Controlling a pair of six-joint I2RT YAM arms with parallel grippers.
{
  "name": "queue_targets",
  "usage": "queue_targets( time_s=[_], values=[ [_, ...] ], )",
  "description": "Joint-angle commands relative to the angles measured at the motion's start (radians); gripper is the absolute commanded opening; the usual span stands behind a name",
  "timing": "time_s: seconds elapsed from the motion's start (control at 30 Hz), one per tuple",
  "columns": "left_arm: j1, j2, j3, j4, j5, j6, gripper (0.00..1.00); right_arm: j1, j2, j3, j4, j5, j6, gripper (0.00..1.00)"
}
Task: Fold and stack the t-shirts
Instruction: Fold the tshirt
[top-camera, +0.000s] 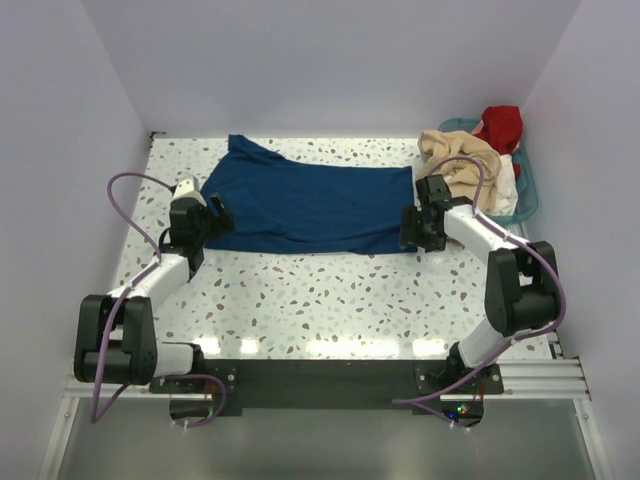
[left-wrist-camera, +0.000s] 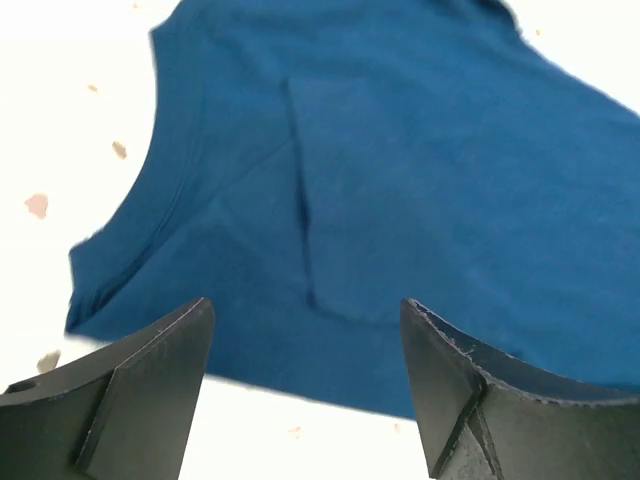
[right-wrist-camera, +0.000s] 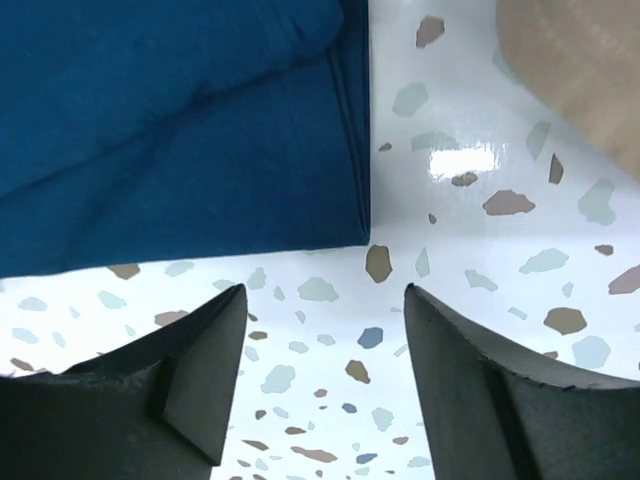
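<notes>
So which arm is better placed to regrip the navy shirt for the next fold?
Probably the right. The open left gripper is higher up, above the near edge of the navy shirt; the right gripper, now closing, is low over bare table, the shirt's corner ahead of it.

The left arm (top-camera: 160, 272), at the lower left of the top view, and the right arm (top-camera: 478, 232), at the lower right, have white links between bulky black joints. A purple cable (top-camera: 128, 180) loops along each. Both bases are bolted to a black plate (top-camera: 320, 372) over silver rails (top-camera: 560, 372). In the wrist views, the fingers (left-wrist-camera: 140, 390) are matte black wedges with bevelled edges.
</notes>
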Motion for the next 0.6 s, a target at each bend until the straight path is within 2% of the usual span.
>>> queue_targets(
  time_s=[0.0,0.3,0.57],
  values=[
    [0.031,-0.032,-0.045,0.033,0.011,-0.015,0.79,-0.007,-0.027,-0.034,0.057,-0.027,-0.009,0.66],
    [0.151,-0.028,-0.105,0.076,0.123,-0.027,0.79,-0.024,0.008,-0.068,0.111,-0.021,0.004,0.55],
    [0.177,0.017,-0.111,0.104,0.155,-0.042,0.78,-0.039,0.047,-0.058,0.134,-0.042,0.014,0.54]
  ],
)
